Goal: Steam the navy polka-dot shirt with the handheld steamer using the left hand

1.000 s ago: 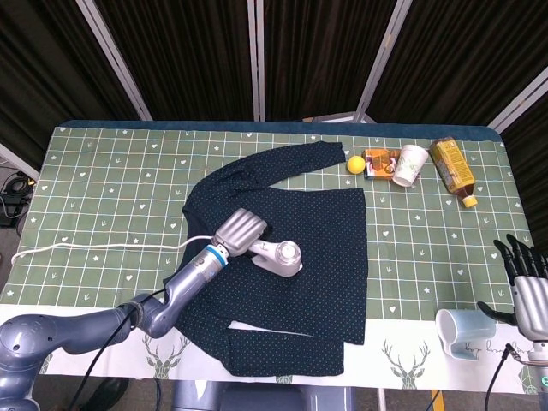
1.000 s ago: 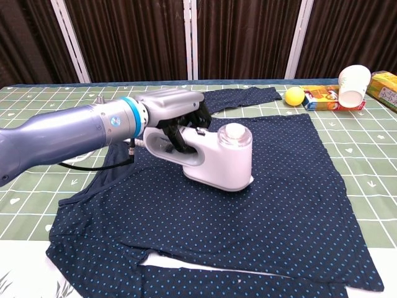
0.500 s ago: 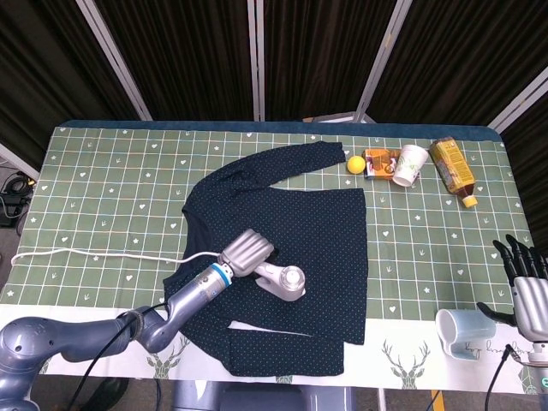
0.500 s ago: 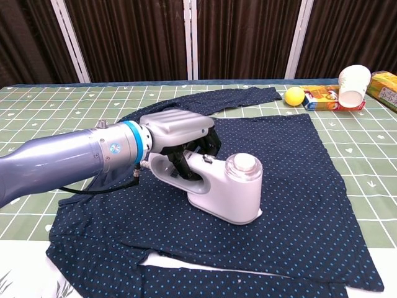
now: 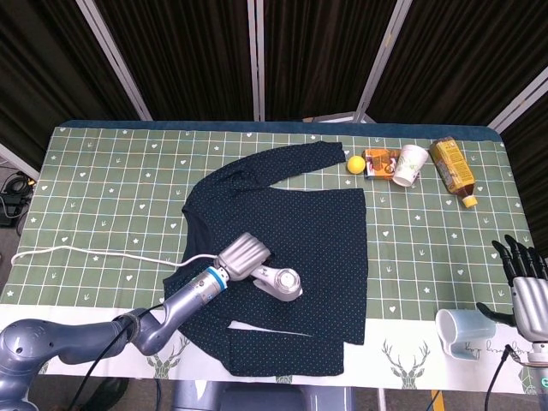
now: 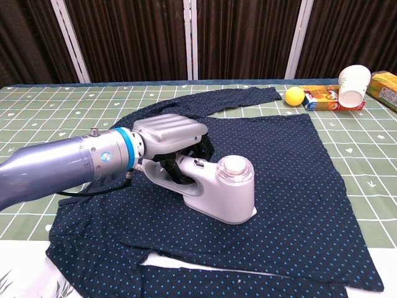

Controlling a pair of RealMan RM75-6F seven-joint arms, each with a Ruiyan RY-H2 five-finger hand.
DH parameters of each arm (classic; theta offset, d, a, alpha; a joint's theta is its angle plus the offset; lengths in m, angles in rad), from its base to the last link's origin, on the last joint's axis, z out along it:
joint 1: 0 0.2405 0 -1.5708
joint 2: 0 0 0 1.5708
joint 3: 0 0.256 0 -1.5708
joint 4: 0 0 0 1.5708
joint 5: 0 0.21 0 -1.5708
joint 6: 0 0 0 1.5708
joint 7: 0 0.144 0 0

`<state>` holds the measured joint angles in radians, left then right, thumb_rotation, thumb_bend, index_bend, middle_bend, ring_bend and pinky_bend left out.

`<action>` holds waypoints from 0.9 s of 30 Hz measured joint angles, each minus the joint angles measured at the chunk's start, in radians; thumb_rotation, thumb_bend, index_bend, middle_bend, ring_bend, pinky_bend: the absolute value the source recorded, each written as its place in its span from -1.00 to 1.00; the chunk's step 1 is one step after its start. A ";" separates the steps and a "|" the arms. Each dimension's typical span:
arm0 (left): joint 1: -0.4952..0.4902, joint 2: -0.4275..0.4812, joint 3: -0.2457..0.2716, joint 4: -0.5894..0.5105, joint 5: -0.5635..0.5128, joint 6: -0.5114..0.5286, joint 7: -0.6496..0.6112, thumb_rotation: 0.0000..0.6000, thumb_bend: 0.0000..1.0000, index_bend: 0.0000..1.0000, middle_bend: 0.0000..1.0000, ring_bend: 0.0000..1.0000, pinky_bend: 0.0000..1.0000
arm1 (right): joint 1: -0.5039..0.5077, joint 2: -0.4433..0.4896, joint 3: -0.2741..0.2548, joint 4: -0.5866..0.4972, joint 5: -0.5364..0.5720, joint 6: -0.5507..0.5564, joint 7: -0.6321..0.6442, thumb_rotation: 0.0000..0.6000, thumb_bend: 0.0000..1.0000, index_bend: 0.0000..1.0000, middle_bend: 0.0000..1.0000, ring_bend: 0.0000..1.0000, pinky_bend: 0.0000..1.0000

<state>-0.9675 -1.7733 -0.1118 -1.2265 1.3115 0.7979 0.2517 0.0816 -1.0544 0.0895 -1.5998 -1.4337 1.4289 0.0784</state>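
Observation:
The navy polka-dot shirt lies spread flat on the green checked table, one sleeve stretched toward the back. My left hand grips the handle of the white handheld steamer, whose base rests on the lower middle of the shirt. The steamer's white cord trails off to the left. My right hand hangs at the table's right front edge, fingers spread and holding nothing.
A pale blue mug lies beside my right hand. At the back right sit a yellow ball, a snack box, a tipped paper cup and a lying bottle.
The left hand slid the steamer down the shirt toward the front edge, then shifted it slightly back to the left. The right hand has stayed still.

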 measured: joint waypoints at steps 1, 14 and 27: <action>0.002 0.003 0.001 0.001 0.001 0.001 -0.001 1.00 0.46 0.95 0.75 0.69 1.00 | 0.000 0.000 0.000 0.000 0.000 0.001 0.000 1.00 -1.00 -1.00 -1.00 -1.00 -1.00; 0.027 0.071 0.014 0.010 0.006 0.009 -0.004 1.00 0.46 0.95 0.75 0.69 1.00 | -0.002 0.000 -0.004 -0.008 -0.011 0.010 -0.008 1.00 -1.00 -1.00 -1.00 -1.00 -1.00; 0.049 0.117 0.022 0.016 0.009 0.009 -0.025 1.00 0.46 0.95 0.75 0.69 1.00 | 0.000 -0.003 -0.007 -0.014 -0.016 0.007 -0.022 1.00 -1.00 -1.00 -1.00 -1.00 -1.00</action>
<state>-0.9186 -1.6564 -0.0901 -1.2101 1.3208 0.8068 0.2271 0.0820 -1.0570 0.0827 -1.6136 -1.4501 1.4363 0.0568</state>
